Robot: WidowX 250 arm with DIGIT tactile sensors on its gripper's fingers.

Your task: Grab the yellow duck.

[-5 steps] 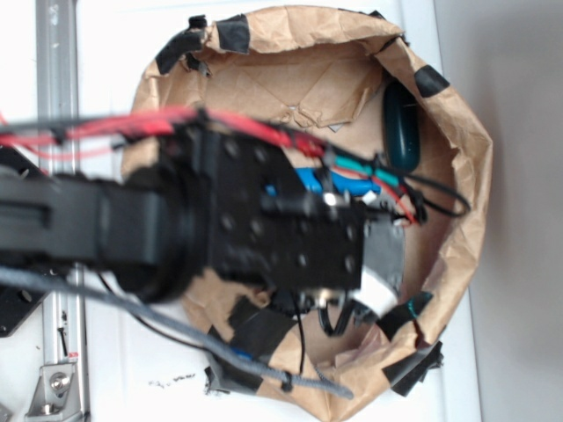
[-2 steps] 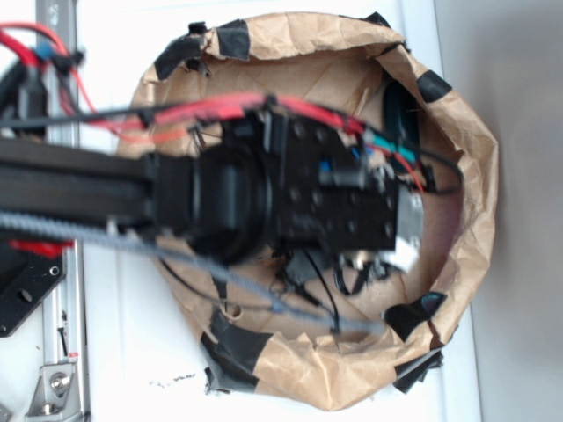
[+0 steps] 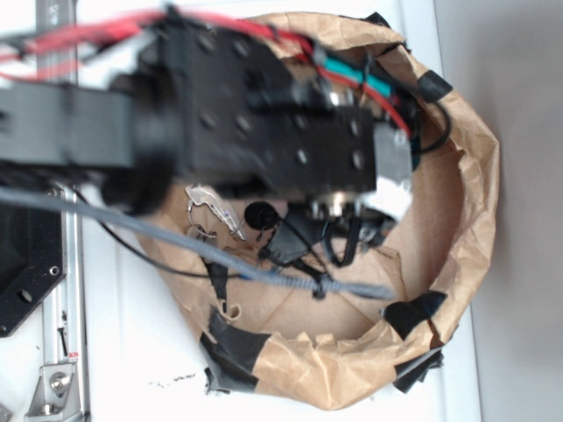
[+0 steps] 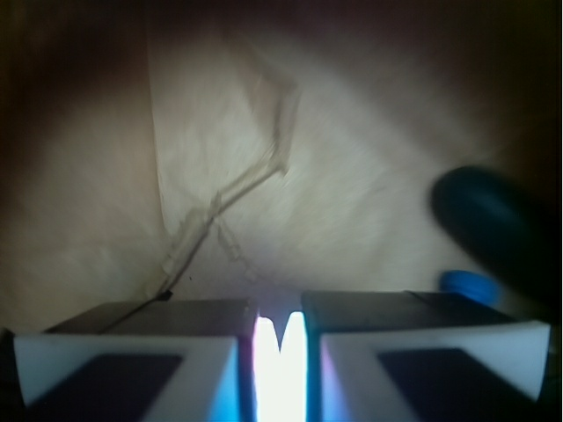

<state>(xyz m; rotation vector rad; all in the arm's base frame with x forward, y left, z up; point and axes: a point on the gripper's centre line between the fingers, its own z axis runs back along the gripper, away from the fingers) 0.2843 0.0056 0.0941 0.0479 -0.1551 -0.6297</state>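
Note:
The yellow duck does not show in either view. My gripper (image 3: 394,199) hangs over the upper right inside of the brown paper bag (image 3: 462,255), and the black arm hides much of the bag floor. In the wrist view the gripper (image 4: 280,304) has its two jaws almost together. Only a narrow slit is left between them, filled by a washed-out white glare with a small notch. I cannot tell what that glare is. Creased paper floor (image 4: 264,176) lies ahead of the fingertips.
A dark rounded object (image 4: 493,224) and a small blue cap (image 4: 466,283) lie to the right of the jaws. Black tape patches (image 3: 230,347) mark the bag rim. A metal clip (image 3: 211,215) and loose cables hang under the arm. A metal rail (image 3: 57,290) runs along the left.
The arm and gripper have moved from the middle of the bag toward its upper rim. The blue object and the dark teal object seen earlier are now hidden under the arm.

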